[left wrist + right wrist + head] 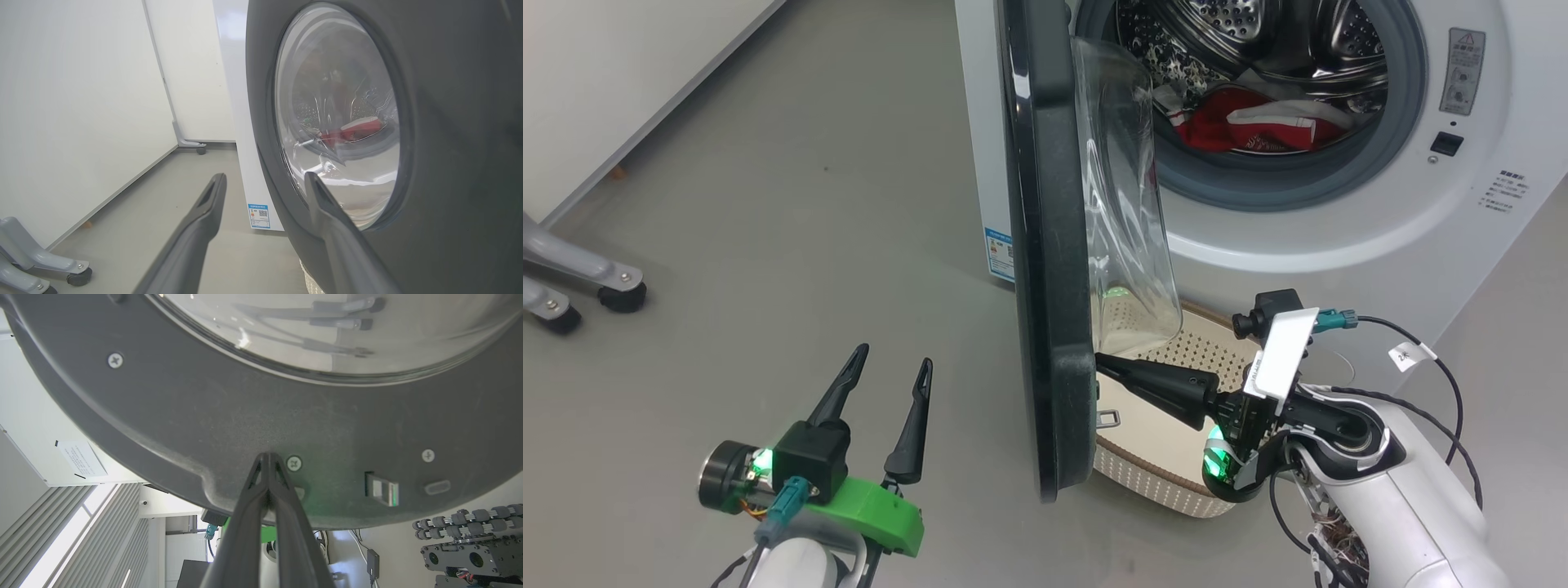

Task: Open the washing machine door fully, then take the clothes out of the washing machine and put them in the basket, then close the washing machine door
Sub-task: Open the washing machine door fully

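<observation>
Black-rimmed round glass door (1045,245) ajar.
My right claw (1104,361), pinched shut, touches its rim; left claw (892,363) wide, empty.

Left hand (894,354): two long dark tapered fingers (840,390), green housing (882,510), black camera block (813,453), teal connector (788,498). Right hand (1104,359): matching dark fingers, white bracket (1286,351), green indicator light (1215,467), black cable (1454,392) with white tag (1409,353), bundled fine wires (1331,543), glossy white forearm shell (1413,506).
</observation>
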{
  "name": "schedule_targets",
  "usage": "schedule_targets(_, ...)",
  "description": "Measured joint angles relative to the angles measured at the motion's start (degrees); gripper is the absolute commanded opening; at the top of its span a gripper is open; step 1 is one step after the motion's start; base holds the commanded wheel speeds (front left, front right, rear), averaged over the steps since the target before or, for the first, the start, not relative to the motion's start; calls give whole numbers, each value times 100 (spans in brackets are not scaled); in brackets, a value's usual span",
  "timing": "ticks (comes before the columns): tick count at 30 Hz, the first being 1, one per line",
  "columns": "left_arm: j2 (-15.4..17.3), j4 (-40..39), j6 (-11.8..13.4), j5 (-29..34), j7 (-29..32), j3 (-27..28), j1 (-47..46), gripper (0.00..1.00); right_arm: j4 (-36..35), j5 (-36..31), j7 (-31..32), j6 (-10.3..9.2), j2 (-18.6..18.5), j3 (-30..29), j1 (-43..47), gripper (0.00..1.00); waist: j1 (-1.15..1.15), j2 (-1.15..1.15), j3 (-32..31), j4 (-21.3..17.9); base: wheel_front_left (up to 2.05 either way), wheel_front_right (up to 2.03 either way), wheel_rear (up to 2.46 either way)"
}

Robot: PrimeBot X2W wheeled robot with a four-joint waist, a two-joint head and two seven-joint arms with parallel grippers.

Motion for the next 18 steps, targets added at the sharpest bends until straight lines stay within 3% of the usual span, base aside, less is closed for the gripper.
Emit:
schedule_targets(8, 1, -7, -7, 0, 0, -1, 69, 100, -12, 9, -310, 1, 8, -46, 131, 0, 0, 0, 8, 14, 0, 0, 0)
schedule_targets(18, 3, -47, 1, 37, 0, 164, 123, 100, -187, 201, -801, 2, 27, -554, 504, 0, 0, 0, -49, -146, 0, 0, 0)
